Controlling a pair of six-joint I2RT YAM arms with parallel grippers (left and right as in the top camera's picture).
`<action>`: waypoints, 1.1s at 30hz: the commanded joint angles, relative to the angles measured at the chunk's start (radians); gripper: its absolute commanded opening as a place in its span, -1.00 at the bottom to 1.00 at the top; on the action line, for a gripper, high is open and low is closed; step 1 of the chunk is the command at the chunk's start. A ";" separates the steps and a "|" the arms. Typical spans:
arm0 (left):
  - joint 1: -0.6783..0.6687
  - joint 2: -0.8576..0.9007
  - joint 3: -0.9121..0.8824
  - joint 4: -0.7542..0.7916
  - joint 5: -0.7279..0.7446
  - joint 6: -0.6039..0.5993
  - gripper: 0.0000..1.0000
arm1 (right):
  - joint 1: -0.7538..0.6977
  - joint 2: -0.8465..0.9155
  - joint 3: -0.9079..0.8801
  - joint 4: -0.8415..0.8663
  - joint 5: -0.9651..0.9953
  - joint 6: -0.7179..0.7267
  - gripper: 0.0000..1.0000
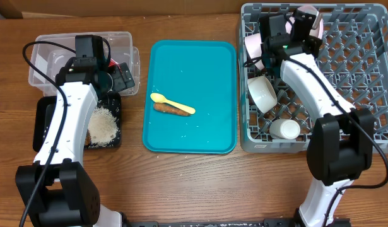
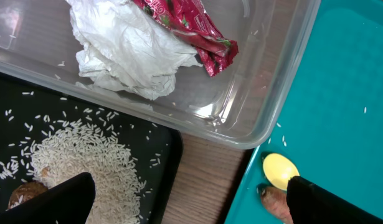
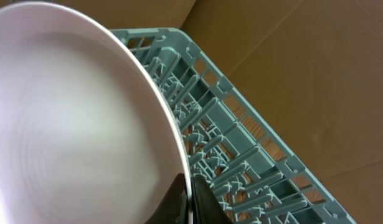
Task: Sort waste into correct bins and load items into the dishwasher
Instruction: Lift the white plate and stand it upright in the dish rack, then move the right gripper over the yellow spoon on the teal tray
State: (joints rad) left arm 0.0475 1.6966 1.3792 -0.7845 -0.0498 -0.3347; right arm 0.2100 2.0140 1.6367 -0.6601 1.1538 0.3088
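Pink-white and glossy, the round pale plate (image 3: pixel 73 112) is filling the right wrist view. The right gripper (image 3: pixel 187 200) is clenching its rim at the bottom of the frame, one finger on each face. Overhead, it is hanging over the upper left corner of the large grey lattice dish rack (image 1: pixel 370 75), above the upright pegs (image 3: pixel 210 143).

The step in hand looks like slotting it in. To do that well, I'd say turn the plate on edge, line its rim up with a gap between peg rows, lower until the rack floor is taking the weight, and only then let go. The small pale bowl (image 1: pixel 262 93) just below in the frame needs a clear berth.

From above, the plate is showing as a broad round shape, partly hidden by the gripper. So it seems tilted, not yet upright.

On the left, the left gripper (image 2: pixel 190 186) is spread wide and carrying nothing. It is hovering between the shallow black tray (image 2: pixel 166 180) strewn with white rice grains (image 2: pixel 85 155) and the teal tray (image 2: pixel 340 112).

The yellow plastic spoon (image 1: pixel 171 103) is lying on that teal tray, its long axis running upper left to lower right with the bowl end at upper left. The orange carrot-like stick (image 1: pixel 170 110) is lying just beside it.
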 commanded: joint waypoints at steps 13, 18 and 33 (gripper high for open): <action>-0.002 -0.019 0.014 0.003 -0.013 -0.005 0.99 | 0.034 -0.034 0.003 -0.001 0.019 -0.003 0.79; -0.002 -0.019 0.014 0.003 -0.013 -0.005 1.00 | 0.077 -0.126 0.014 -0.025 -0.031 -0.008 0.83; -0.002 -0.019 0.014 0.003 -0.013 -0.005 0.99 | 0.271 -0.388 0.044 -0.177 -1.040 -0.153 0.83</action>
State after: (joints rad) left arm 0.0475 1.6966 1.3792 -0.7845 -0.0498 -0.3347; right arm 0.4595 1.6176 1.6699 -0.8284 0.4740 0.1898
